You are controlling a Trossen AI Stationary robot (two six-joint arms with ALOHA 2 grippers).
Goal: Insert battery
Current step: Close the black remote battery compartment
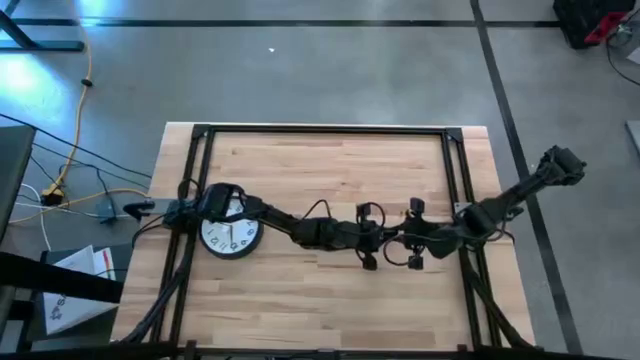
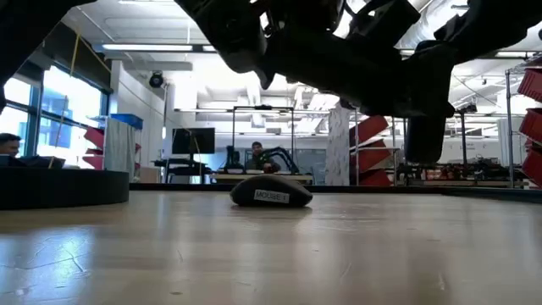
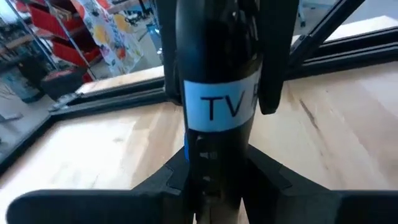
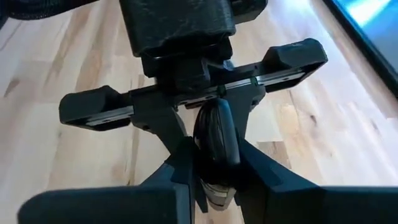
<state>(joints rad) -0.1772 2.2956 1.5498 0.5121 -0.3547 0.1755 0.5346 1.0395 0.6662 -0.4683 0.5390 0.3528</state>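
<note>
The two claws meet above the middle of the worktop (image 1: 330, 300), to the right of the wall clock (image 1: 230, 236). Nearest in the left wrist view, the left claw (image 3: 214, 186) is pressed onto a black remote labelled "TV" (image 3: 221, 106), which runs away from the camera between its fingers. In the right wrist view, the right claw (image 4: 214, 180) pinches a dark rounded piece (image 4: 214, 134), too hard to identify, though it may be the other end of the remote; just beyond it sits the left arm's claw body.

From above, both claws (image 1: 368, 238) (image 1: 412, 238) stand close together, well right of the clock. In the low view a computer mouse (image 2: 271, 194) lies on the worktop, beyond the arms.

No battery shows anywhere, nor an open compartment. My judgement: the remote is held up between the arms, but whether the battery is in cannot be told, so insertion looks unfinished.
</note>
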